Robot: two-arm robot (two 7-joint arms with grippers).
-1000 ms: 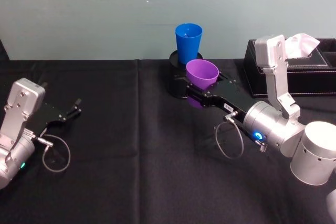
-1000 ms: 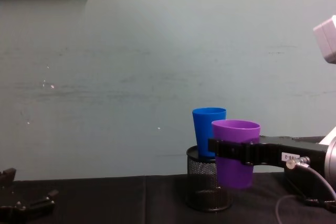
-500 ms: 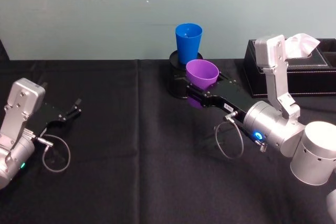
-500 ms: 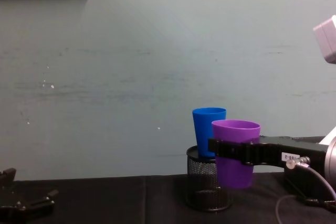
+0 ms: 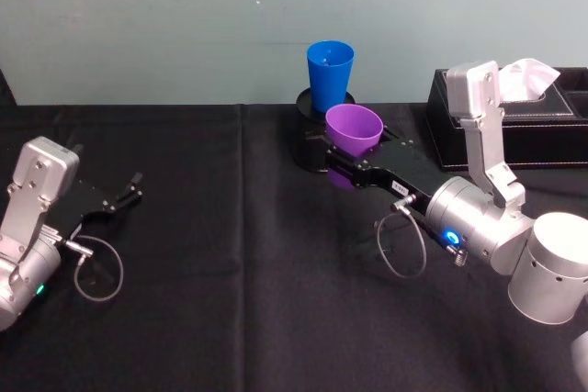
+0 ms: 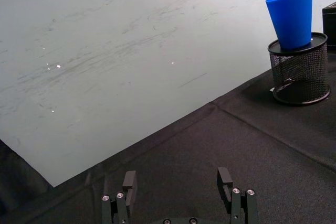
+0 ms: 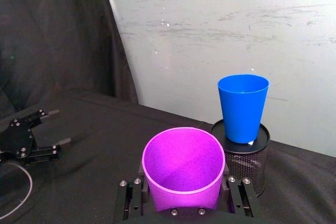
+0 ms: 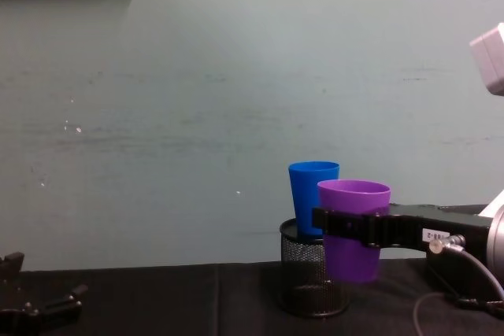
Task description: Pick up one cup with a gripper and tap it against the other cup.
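My right gripper (image 5: pixel 342 159) (image 8: pixel 346 226) (image 7: pixel 184 200) is shut on the purple cup (image 5: pixel 354 129) (image 8: pixel 354 230) (image 7: pixel 183 167) and holds it upright above the black cloth. The blue cup (image 5: pixel 330 75) (image 8: pixel 313 198) (image 7: pixel 242 107) (image 6: pixel 292 16) stands upright on top of a black mesh pen holder (image 5: pixel 314 130) (image 8: pixel 311 277) (image 7: pixel 241 156) (image 6: pixel 299 69), just behind and to the left of the purple cup. A small gap separates the two cups in the right wrist view. My left gripper (image 5: pixel 129 192) (image 6: pixel 179 184) rests open at the table's left side, far from both cups.
A black tissue box (image 5: pixel 533 117) with a white tissue sits at the back right, behind my right arm. The table is covered in black cloth (image 5: pixel 230 273), with a pale green wall (image 5: pixel 184 25) close behind the cups.
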